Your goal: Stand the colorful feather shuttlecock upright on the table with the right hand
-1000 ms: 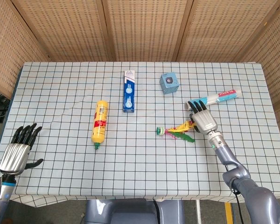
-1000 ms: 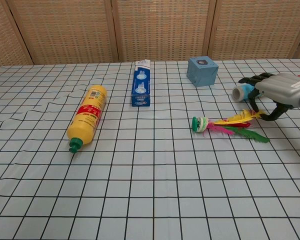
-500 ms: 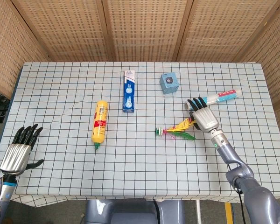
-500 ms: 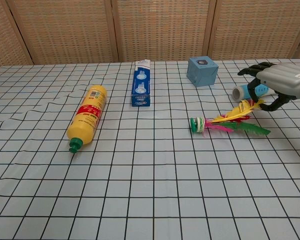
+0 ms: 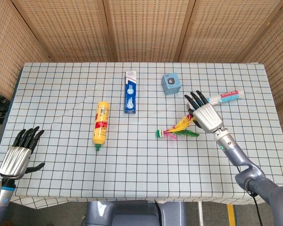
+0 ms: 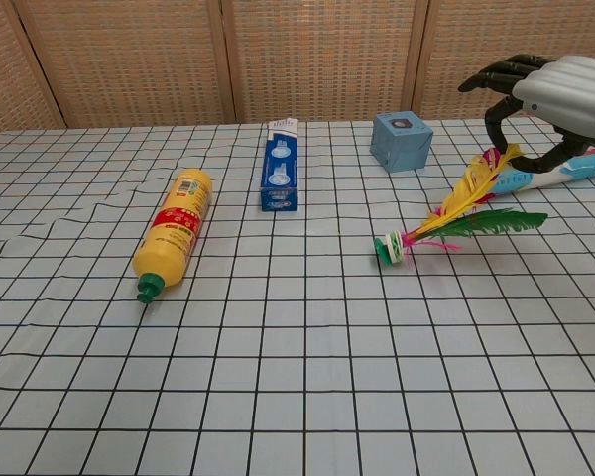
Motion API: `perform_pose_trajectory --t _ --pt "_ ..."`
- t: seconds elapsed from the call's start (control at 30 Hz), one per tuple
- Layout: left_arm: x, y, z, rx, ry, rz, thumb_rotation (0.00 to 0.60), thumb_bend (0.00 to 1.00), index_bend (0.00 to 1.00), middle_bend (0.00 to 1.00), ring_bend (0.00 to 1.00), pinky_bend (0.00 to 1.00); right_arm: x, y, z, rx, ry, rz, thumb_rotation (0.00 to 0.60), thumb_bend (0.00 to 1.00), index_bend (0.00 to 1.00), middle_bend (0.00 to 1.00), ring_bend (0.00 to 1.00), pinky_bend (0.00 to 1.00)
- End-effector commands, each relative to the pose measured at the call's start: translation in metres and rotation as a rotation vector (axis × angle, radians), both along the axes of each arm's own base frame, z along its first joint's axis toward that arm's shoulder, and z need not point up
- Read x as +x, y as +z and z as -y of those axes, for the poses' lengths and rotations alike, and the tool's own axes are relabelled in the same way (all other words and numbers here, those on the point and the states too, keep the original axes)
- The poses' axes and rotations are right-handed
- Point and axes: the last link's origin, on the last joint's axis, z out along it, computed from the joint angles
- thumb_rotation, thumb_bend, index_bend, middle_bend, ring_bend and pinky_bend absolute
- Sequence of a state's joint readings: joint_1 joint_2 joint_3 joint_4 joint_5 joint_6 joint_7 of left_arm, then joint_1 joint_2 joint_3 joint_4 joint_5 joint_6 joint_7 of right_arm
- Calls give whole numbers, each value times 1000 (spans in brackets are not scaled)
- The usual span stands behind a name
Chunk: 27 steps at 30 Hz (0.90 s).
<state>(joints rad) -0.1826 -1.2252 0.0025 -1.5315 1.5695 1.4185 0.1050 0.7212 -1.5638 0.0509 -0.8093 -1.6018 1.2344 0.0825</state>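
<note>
The colorful feather shuttlecock (image 5: 175, 130) (image 6: 454, 211) tilts with its green-and-white base (image 6: 388, 250) on the checked table and its feathers raised toward the right. My right hand (image 5: 205, 116) (image 6: 560, 94) hovers above the feather ends and pinches the tip of the yellow feather (image 6: 494, 167); its other fingers are spread. At the table's near left edge my left hand (image 5: 20, 153) hovers with its fingers apart and holds nothing; only the head view shows it.
A wrapped roll (image 5: 224, 97) (image 6: 535, 177) lies just behind the right hand. A small blue cube box (image 5: 171, 84) (image 6: 401, 141), a long blue box (image 5: 130, 92) (image 6: 281, 165) and a yellow bottle (image 5: 100, 122) (image 6: 173, 232) lie further left.
The right hand has risen and drawn the yellow feather up, so the shuttlecock tilted from lying flat to slanting on its base, which slid slightly left. The left hand stayed put.
</note>
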Motion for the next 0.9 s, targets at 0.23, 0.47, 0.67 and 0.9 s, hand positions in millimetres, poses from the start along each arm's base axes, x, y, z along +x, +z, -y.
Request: perform_pose_trajectory --t 0.23,0.47,0.67,0.9 --pt "0 7 1 7 0 17 600 0 0 0 0 0 47 22 -10 -41 82 -83 600 663 780 154 0 0" --pt "-2 7 0 2 10 17 600 0 0 0 0 0 70 25 -8 -42 102 -111 600 662 780 154 0 0" --pt "-1 8 0 2 9 21 600 0 0 0 0 0 78 13 -5 -16 83 -145 600 661 778 153 0 0" --pt "-1 9 1 -4 7 27 600 0 0 0 0 0 89 -8 5 -21 73 -173 600 536 656 124 0 0"
